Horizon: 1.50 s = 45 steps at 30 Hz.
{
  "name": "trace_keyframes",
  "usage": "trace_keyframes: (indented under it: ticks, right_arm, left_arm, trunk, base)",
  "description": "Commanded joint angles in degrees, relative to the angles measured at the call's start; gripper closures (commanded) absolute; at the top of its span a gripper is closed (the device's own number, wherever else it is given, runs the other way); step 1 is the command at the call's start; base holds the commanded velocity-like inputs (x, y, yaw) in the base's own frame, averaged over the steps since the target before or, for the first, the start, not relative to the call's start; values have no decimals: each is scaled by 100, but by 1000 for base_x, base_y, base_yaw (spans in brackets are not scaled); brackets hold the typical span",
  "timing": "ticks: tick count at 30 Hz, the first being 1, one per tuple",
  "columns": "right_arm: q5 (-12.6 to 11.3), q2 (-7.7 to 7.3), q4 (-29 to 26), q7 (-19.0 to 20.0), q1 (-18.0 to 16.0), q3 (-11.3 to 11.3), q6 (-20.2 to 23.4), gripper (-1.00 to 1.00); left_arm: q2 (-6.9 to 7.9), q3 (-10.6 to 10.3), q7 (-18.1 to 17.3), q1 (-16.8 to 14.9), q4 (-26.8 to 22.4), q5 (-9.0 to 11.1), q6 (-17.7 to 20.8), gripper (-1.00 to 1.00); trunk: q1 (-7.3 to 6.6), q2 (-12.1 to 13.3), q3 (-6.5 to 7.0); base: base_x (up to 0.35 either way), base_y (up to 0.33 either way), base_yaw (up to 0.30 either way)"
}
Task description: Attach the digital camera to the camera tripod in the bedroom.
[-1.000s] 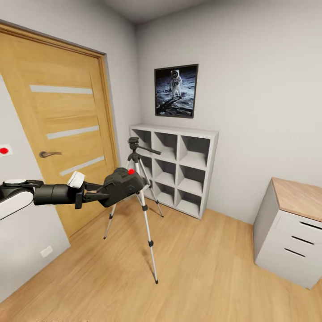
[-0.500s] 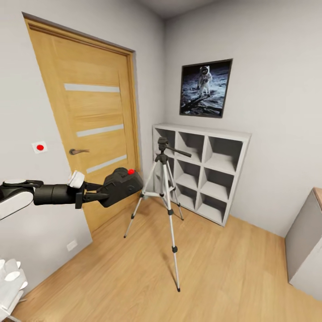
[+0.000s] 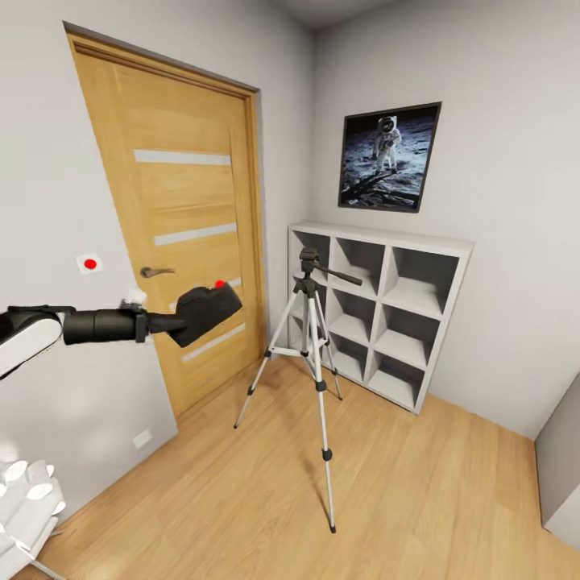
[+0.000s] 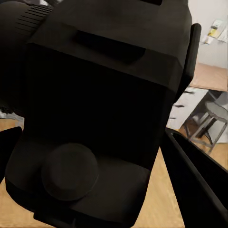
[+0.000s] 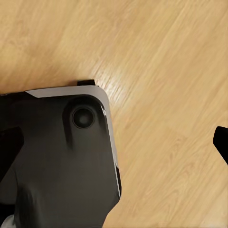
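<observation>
Between the left gripper's [image 3: 165, 324] closed fingers, the camera [image 3: 208, 309] sits well short of the tripod [image 3: 310, 338]; a careless reach could topple it. Right gripper: open and empty.

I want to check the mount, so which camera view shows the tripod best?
The head view: the camera tripod stands whole on the wood floor before the white shelving. The left wrist view is mostly the digital camera; the right wrist view shows floor.

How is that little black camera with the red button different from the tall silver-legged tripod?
The small black blocky digital camera is held in the air by the left gripper; the tall silver-legged camera tripod stands on the wooden floor. The camera is compact and dark with a red button; the tripod is thin and spread-legged. Both have black parts, and they are apart.
</observation>
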Motion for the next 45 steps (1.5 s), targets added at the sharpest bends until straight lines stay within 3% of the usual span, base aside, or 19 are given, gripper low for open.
trace_keyframes:
  ticks: [1,6,9,12,18,21,29,33,34,35,41,42,45]
  right_arm:
    - [-27,-1,25,11,-11,-29,-53,-100]
    - [-28,-1,25,11,-10,-29,-53,-100]
    - [-28,-1,25,11,-10,-29,-53,-100]
    - [-26,-1,25,11,-10,-29,-53,-100]
    - [-27,-1,25,11,-10,-29,-53,-100]
    - [-26,-1,24,11,-10,-29,-53,-100]
    - [-28,-1,24,11,-10,-29,-53,-100]
    - [-28,-1,25,11,-10,-29,-53,-100]
    - [-26,-1,25,11,-10,-29,-53,-100]
    - [-26,-1,25,11,-10,-29,-53,-100]
    - [-25,-1,25,11,-10,-29,-53,-100]
    - [-26,-1,25,11,-10,-29,-53,-100]
    - [-26,-1,25,11,-10,-29,-53,-100]
  left_arm:
    - [-71,114,-1,-18,117,77,202,100]
    - [-511,937,-4,-58,533,44,1006,100]
    - [-678,1213,30,-161,605,2,1462,100]
    - [-906,1409,345,-452,647,-204,2027,100]
    - [-1310,1473,1140,-911,667,-566,2568,100]
    - [-1458,1483,1380,-1122,726,-644,2872,100]
    - [-1753,1536,1649,-1688,1246,-701,2887,100]
    - [-2084,1544,1690,-2013,1526,-713,2887,100]
    - [-2357,1546,1715,-2247,1603,-723,2887,100]
    - [-2431,1548,1729,-2321,1619,-731,2887,100]
    - [-2697,1553,2189,-2796,1679,-917,2887,100]
    - [-2834,1558,2352,-2970,1692,-954,2887,100]
    - [-2898,1562,2405,-3055,1677,-963,2887,100]
  trunk:
    - [3,-17,-14]
    - [3,-17,-14]
    - [3,-17,-14]
    - [3,-17,-14]
    - [3,-17,-14]
    - [3,-17,-14]
    - [3,-17,-14]
    - [3,-17,-14]
    - [3,-17,-14]
    - [3,-17,-14]
    - [3,-17,-14]
    - [3,-17,-14]
    - [3,-17,-14]
  base:
    - [1,1,4]
    - [0,0,2]
    - [0,0,0]
    - [0,0,0]
    - [0,0,0]
    - [0,0,0]
    - [0,0,0]
    - [0,0,0]
    - [0,0,0]
    - [0,0,0]
    - [0,0,0]
    - [0,0,0]
    - [0,0,0]
